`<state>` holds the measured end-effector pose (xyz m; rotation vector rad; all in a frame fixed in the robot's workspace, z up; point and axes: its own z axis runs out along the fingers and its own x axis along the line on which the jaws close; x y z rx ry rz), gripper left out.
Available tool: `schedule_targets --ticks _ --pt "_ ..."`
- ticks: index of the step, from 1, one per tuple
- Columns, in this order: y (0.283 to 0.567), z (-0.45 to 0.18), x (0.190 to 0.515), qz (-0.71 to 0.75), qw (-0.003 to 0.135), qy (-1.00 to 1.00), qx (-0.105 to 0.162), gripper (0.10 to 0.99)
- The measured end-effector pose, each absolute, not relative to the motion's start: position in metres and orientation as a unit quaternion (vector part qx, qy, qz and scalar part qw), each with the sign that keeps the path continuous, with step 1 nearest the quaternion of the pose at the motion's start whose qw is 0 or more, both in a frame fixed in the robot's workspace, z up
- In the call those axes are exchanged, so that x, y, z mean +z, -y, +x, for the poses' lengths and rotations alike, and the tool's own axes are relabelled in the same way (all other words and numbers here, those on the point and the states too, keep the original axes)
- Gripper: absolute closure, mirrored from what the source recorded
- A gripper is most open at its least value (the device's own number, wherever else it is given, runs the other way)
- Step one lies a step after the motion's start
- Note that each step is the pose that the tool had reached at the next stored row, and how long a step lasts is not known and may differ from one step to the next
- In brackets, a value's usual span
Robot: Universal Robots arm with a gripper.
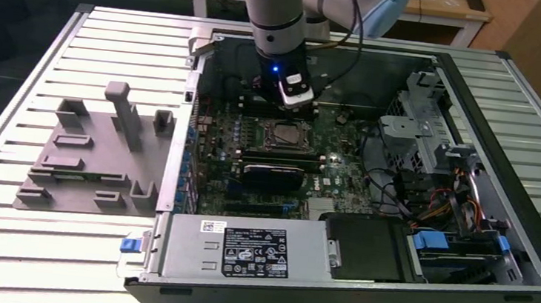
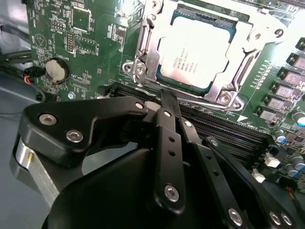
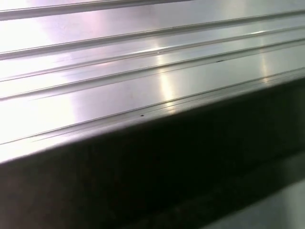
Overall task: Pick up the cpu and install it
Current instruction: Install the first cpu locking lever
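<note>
Cpu [image 2: 198, 50] sits flat in its socket on the motherboard [image 2: 86, 43], and I read it in the second wrist view as a silvery square with a dark green rim, framed by the metal retention bracket [image 2: 143, 59]. My end effector [image 2: 162, 102] is directly beside that socket, its black fingers [image 2: 167, 138] drawn together with nothing between them, so I call it closed and empty. A round coin battery [image 2: 57, 70] lies on the board off toward 9 o'clock from the chip in that view, and dark memory slots [image 2: 224, 126] run along the socket's near edge, just past the fingertips.

From the exterior view I see the arm [image 1: 274, 10] reaching down into the open computer case [image 1: 512, 115], with the end effector [image 1: 295, 103] hovering just at 12 o'clock of the chip [image 1: 280, 134]. A black heatsink block [image 1: 273, 174] sits at 6 o'clock of the socket. The power supply [image 1: 241, 249] runs along the case's near side. Outside the case, at 9 o'clock, a grey plastic fixture tray [image 1: 90, 164] rests on the slatted metal surface [image 1: 17, 97]. My first wrist view shows ribbed metal [image 3: 143, 71] above a dark edge.
</note>
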<state>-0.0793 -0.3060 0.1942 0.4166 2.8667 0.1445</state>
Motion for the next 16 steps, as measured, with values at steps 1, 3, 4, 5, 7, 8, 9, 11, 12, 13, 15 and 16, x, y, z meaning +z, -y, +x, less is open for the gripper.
schedule_targets --ticks 1,3,4,5,7,8,9,11,12,13,15,16 --pt "0.3058 -0.0793 0.1941 0.146 0.12 -0.981 0.049 0.98" --pt "0.3055 -0.0793 0.194 0.152 0.121 -0.98 0.049 0.98" --pt "0.3052 -0.0793 0.194 0.154 0.121 -0.979 0.048 0.98" --pt "0.3048 -0.0793 0.1939 0.156 0.121 -0.979 0.048 0.98" --pt "0.3039 -0.0794 0.1938 0.16 0.121 -0.978 0.048 0.98" --pt "0.3036 -0.0794 0.1938 0.162 0.121 -0.978 0.047 0.98" --pt "0.3032 -0.0794 0.1938 0.163 0.121 -0.978 0.047 0.98" --pt "0.3025 -0.0795 0.1937 0.166 0.121 -0.977 0.047 0.98" --pt "0.3021 -0.0795 0.1936 0.168 0.122 -0.977 0.047 0.98" --pt "0.3018 -0.0795 0.1936 0.17 0.122 -0.977 0.047 0.98" --pt "0.3018 -0.0795 0.1936 0.172 0.122 -0.976 0.046 0.98" --pt "0.3017 -0.0795 0.1935 0.173 0.122 -0.976 0.046 0.98"
